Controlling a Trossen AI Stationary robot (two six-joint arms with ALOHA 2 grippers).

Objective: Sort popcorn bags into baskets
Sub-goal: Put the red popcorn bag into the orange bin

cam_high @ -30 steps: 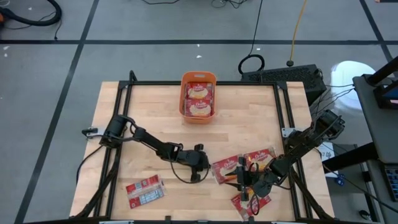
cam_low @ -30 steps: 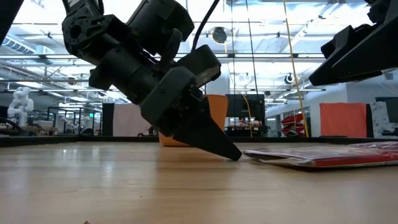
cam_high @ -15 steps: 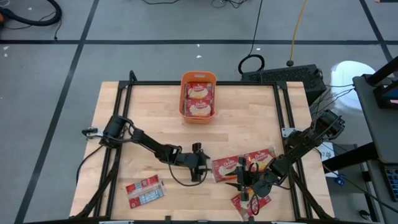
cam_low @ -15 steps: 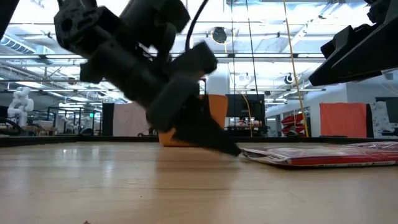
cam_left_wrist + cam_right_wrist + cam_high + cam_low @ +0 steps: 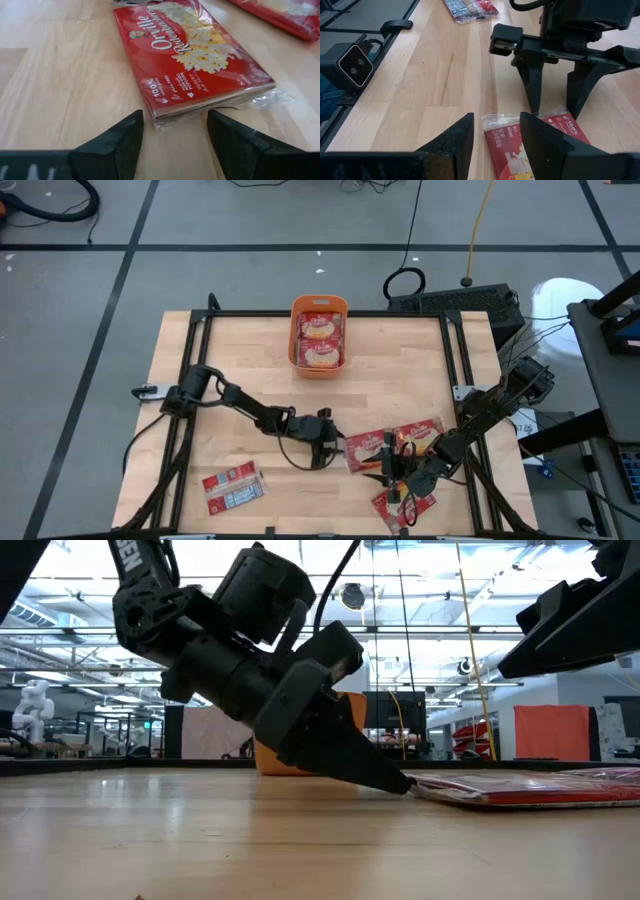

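A red popcorn bag [image 5: 368, 448] lies flat on the table, label up. My left gripper [image 5: 175, 135] is open at its clear sealed end [image 5: 200, 107], one finger by its left corner, the other in front of the end's middle. My right gripper [image 5: 496, 135] hovers open above the same bag's other end [image 5: 507, 142]. A second bag [image 5: 418, 432] lies to the right, a third [image 5: 405, 505] by the near edge, and another [image 5: 232, 485] lies print side up at the near left. The orange basket [image 5: 319, 302] at the far edge holds two bags. My left gripper comes at the bag's clear sealed end [image 5: 215, 105] low and slanting down from the table's left, its fingertips [image 5: 403, 783] down at the table. I cannot tell whether they touch the bag. The bag lies flat on the table.
A black frame [image 5: 300, 314] runs along the table's edges. Bare wood lies between the basket and the bags. My right arm [image 5: 490, 405] reaches in from the right over the bags there.
My left gripper came forward a little toward the bag's end. My right arm has kept still.
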